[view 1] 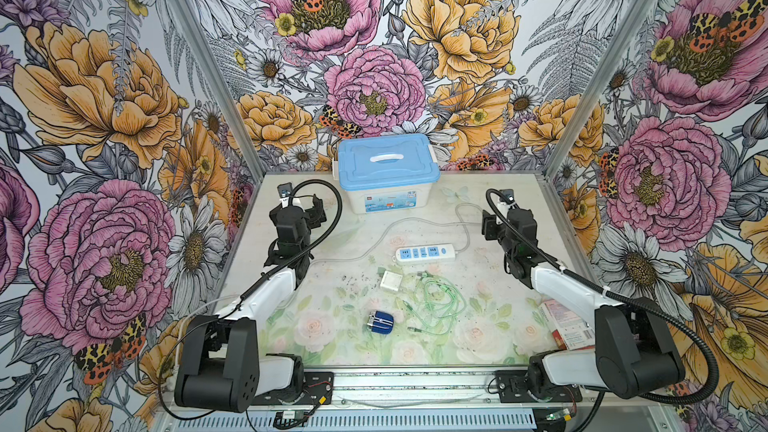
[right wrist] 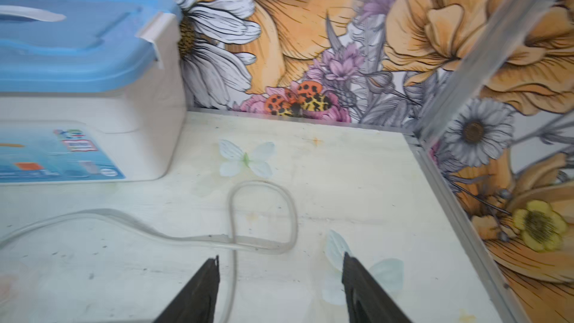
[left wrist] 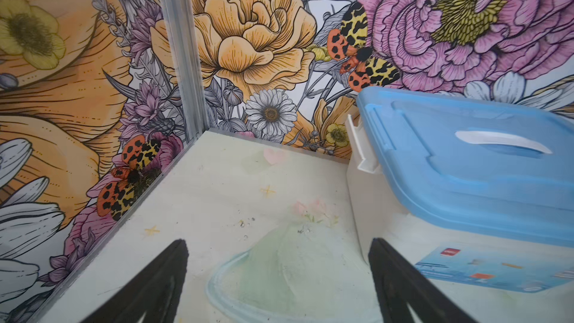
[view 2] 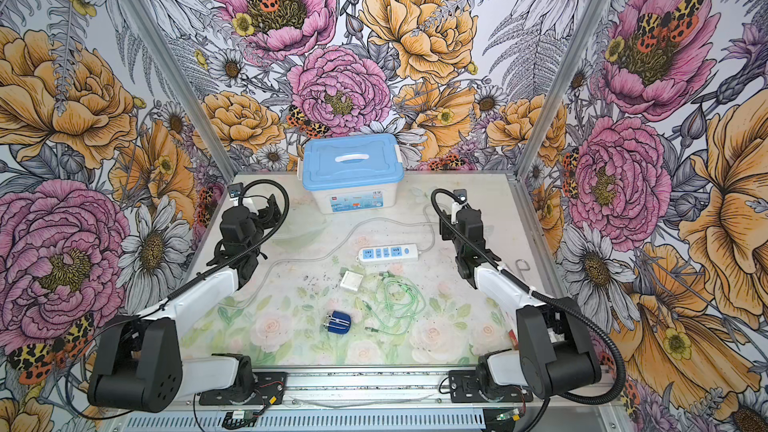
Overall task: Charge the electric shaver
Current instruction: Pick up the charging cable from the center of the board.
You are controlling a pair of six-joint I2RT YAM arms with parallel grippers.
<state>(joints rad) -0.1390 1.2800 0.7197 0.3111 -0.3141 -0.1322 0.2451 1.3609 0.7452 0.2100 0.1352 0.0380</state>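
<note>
Blue electric shaver [view 1: 380,323] lay on its side near the desk's [view 1: 332,284] front edge, green cable [view 1: 436,301] beside it, charger [view 1: 391,281] and power strip [view 1: 424,252] beyond, left jaws and right jaws stood apart, empty, near far corners.

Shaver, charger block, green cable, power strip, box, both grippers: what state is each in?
electric shaver, lying on its side, unplugged.
power strip, sockets empty.
charger block, loose, not in the strip.
green cable, tangled, not in the shaver.
box, lid shut.
left gripper, jaws open, empty.
right gripper, jaws open, empty.
</note>
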